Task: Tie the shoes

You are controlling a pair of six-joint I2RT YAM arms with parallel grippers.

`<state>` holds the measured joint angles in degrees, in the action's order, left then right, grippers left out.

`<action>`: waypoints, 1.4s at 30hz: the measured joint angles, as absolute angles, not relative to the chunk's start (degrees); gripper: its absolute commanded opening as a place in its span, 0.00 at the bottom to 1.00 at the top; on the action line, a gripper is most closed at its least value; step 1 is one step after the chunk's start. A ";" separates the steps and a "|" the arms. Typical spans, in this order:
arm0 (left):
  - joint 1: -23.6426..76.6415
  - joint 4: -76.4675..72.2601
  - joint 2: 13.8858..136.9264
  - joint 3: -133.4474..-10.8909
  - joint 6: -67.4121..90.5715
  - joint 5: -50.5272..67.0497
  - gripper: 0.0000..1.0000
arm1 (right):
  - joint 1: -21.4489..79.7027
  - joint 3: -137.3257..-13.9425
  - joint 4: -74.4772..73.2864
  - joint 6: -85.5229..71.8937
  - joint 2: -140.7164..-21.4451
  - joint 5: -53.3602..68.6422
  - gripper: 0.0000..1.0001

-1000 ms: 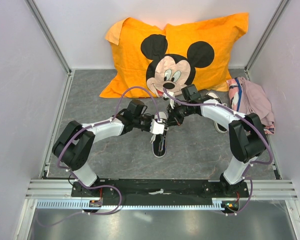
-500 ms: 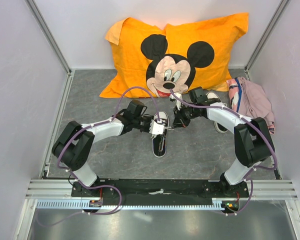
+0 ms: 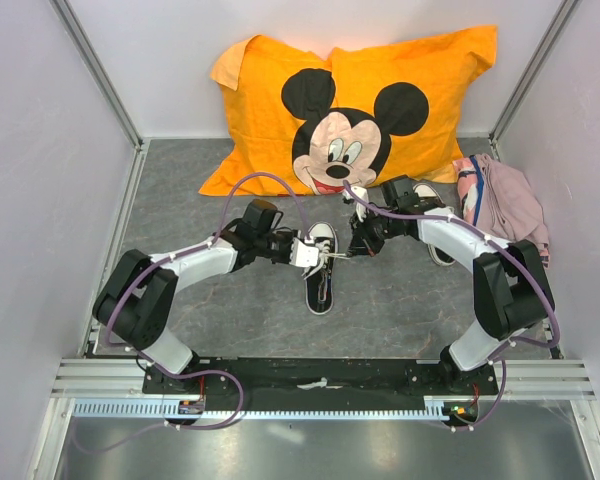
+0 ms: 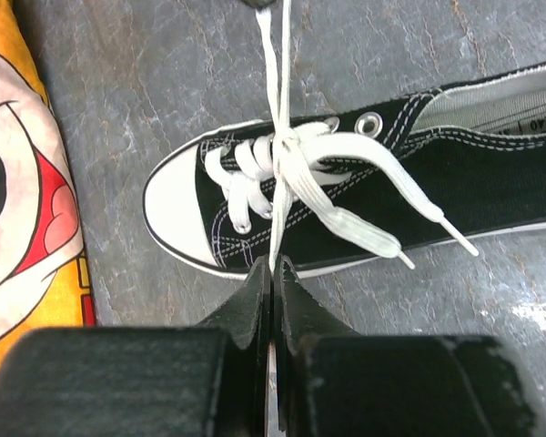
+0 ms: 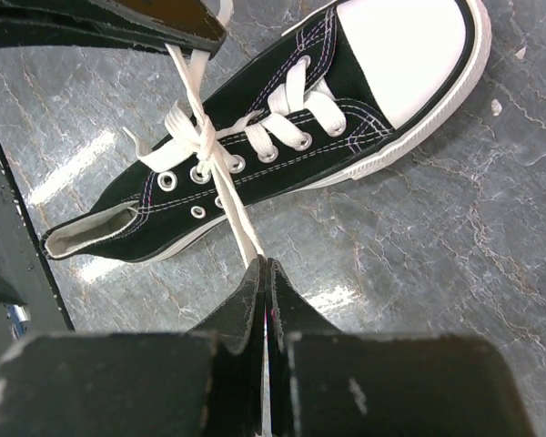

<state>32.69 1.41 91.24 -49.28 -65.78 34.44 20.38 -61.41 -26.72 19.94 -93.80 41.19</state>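
Observation:
One black sneaker [image 3: 320, 285] with a white toe cap lies mid-table, toe toward the pillow. My left gripper [image 3: 311, 253] is at its left side, shut on a white lace strand [image 4: 277, 214] that runs taut from the knot [image 4: 288, 146]. My right gripper [image 3: 357, 246] is at the shoe's right side, shut on the other lace strand [image 5: 237, 218], also taut from the knot [image 5: 200, 138]. Two loose lace ends [image 4: 387, 214] lie across the shoe's side. The second sneaker [image 3: 439, 250] lies mostly hidden under my right arm.
An orange Mickey Mouse pillow [image 3: 350, 110] lies at the back, close behind the shoe's toe, and shows in the left wrist view [image 4: 18, 182]. A pink cloth bundle [image 3: 505, 205] sits at the right wall. Metal-framed walls enclose the grey table.
Both grippers have moved apart, left one leftward and right one rightward, each keeping its lace strand; the strands are drawn tauter across the shoe.

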 measured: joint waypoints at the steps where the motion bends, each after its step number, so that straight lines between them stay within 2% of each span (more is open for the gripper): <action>1: 32.49 1.56 91.05 -49.06 -65.80 34.44 0.02 | 20.38 -61.34 -26.70 20.03 -93.67 41.10 0.00; 24: 32.12 2.02 90.78 -47.03 -65.87 34.46 0.02 | 20.32 -58.63 -24.64 21.41 -93.36 37.21 0.00; 36: 31.00 4.49 90.70 -46.19 -65.93 31.51 0.02 | 18.59 -57.01 -26.35 21.23 -93.36 31.44 0.00; 38: 31.33 4.60 90.70 -46.19 -65.91 31.46 0.04 | 18.59 -57.01 -26.26 20.56 -93.36 31.90 0.00; 39: 31.55 4.71 90.70 -46.22 -65.91 31.46 0.07 | 18.59 -57.04 -26.22 20.16 -93.36 32.60 0.13; 42: 32.32 5.19 90.67 -46.24 -65.82 31.48 0.08 | 18.59 -57.28 -26.20 19.16 -93.36 35.14 0.44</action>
